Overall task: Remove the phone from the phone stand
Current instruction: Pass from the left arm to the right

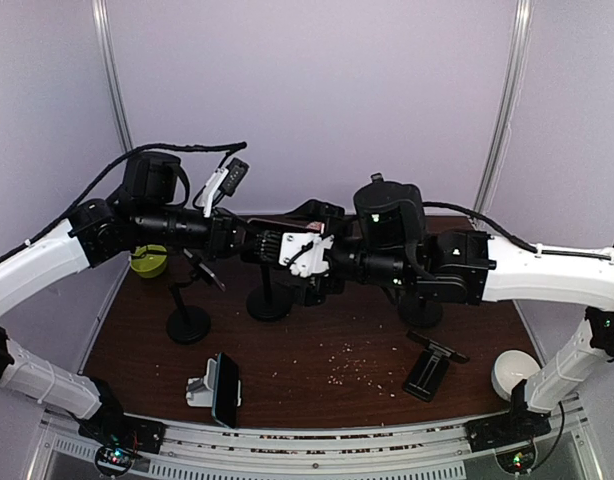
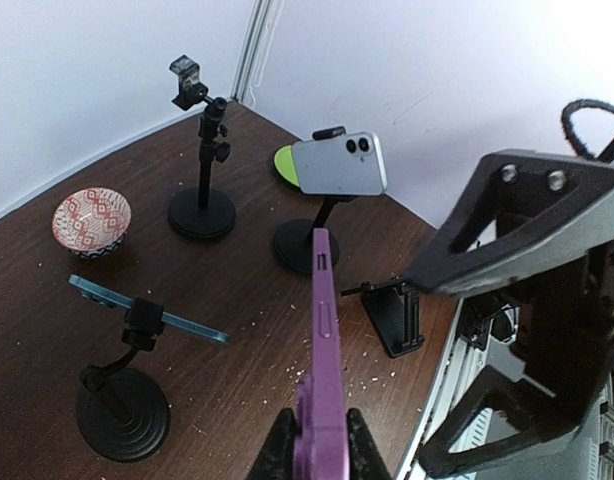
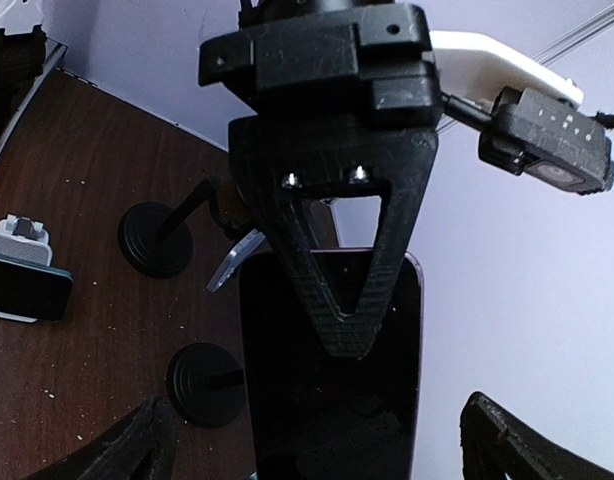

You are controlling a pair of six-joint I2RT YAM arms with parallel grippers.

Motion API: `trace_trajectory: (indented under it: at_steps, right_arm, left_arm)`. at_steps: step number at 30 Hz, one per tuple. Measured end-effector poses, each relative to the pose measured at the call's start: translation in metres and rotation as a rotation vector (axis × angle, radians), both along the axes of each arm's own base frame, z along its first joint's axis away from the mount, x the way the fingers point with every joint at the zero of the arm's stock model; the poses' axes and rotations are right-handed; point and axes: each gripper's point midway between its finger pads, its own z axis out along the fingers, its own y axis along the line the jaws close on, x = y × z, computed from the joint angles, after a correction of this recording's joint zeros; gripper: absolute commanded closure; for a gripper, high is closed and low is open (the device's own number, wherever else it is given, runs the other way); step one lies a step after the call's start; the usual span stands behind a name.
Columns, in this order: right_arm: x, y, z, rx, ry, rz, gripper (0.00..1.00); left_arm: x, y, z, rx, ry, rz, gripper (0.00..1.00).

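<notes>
My left gripper is shut on a purple phone, seen edge-on and held in the air above the table. In the right wrist view the phone's dark screen faces the camera, and one left finger lies across it. The wide-spread fingers of my right gripper stand on either side of the phone without touching it. From above, both grippers meet at mid-table, and the phone is hard to make out there. A black phone stand with an empty clamp stands on the table.
Two other black stands hold a silver phone and a blue phone. A folding black stand and a white dock with a dark phone sit near the front edge. There are also a patterned bowl and a green bowl. Crumbs dot the wood.
</notes>
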Motion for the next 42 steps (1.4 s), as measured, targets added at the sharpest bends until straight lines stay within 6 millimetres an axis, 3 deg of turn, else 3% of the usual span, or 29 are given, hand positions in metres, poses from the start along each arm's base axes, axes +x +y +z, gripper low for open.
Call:
trace_trajectory:
  at_steps: [8, 18, 23, 32, 42]
  right_arm:
    - [0.016, 0.015, -0.013, -0.032, -0.053, -0.062, 0.01]
    - [0.034, 0.013, 0.001, -0.022, -0.166, -0.167, 0.00]
    - [0.042, 0.009, -0.001, -0.050, -0.201, -0.211, 0.01]
    - [0.046, 0.010, -0.012, -0.079, -0.201, -0.232, 0.31]
    - [0.045, 0.011, -0.012, -0.076, -0.191, -0.226, 0.49]
  left_arm:
    - [-0.003, 0.007, 0.024, -0.082, -0.010, 0.024, 1.00]
    - [-0.005, 0.006, 0.024, -0.093, 0.004, 0.012, 1.00]
    - [-0.011, 0.003, 0.025, -0.101, 0.012, -0.017, 1.00]
    - [-0.012, 0.003, 0.023, -0.097, 0.018, -0.023, 1.00]
    - [-0.012, 0.003, 0.022, -0.097, 0.020, -0.025, 1.00]
